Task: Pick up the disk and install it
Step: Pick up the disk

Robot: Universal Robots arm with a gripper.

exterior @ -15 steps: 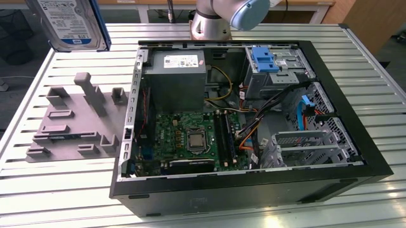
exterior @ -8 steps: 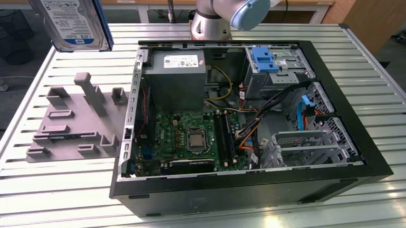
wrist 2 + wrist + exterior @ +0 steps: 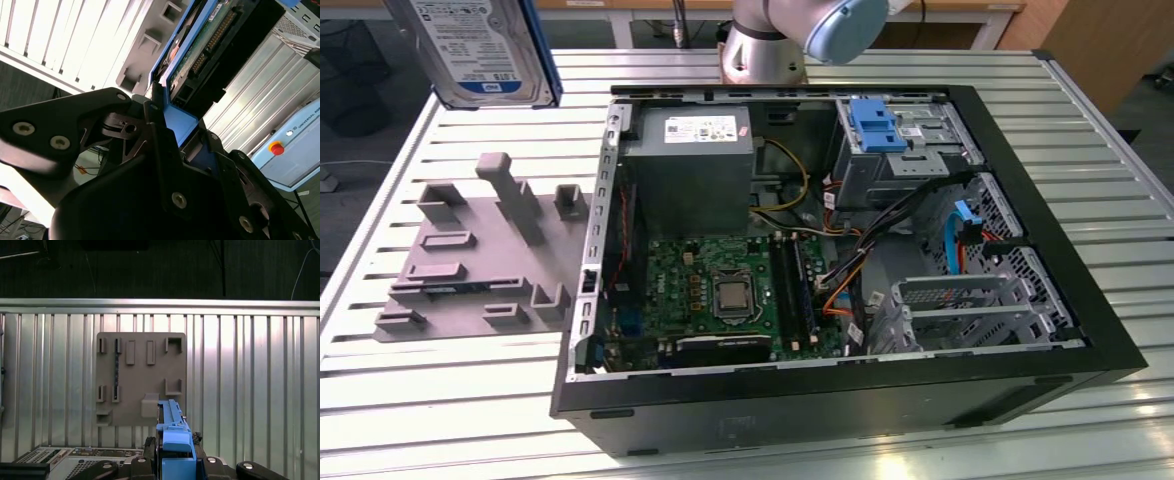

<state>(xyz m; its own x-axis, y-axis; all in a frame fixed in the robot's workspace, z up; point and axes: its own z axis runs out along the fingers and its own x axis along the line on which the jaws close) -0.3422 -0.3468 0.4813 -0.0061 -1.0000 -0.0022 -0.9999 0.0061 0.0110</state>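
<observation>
The hand (image 3: 175, 122) is clenched on the disk (image 3: 474, 45). In both wrist views it squeezes the blue frame (image 3: 174, 437) at one short end. In the exterior view the disk hangs up in the air at the far side, on the exterior view's left. It is well apart from the open computer (image 3: 854, 410). It stands on edge with its label facing the camera. Lower down, the grey holder (image 3: 467, 250) sits on the desk (image 3: 454, 400), just beside the computer. In the second wrist view the green board (image 3: 197, 52) on the disk's back shows, with a row of pins (image 3: 220, 30). I think the disk is hard and stiff and will not bend. It is mostly metal, so it is likely a bit heavy for how big it is. It may be easy to hurt inside, so a bump or a drop would be bad. The metal sides look smooth and could slip. The blue frame seems the best place to hold. Plastic gives some grip, and a hold there stays off the green board and the pins. Held at one end, the other end could swing a little.
</observation>
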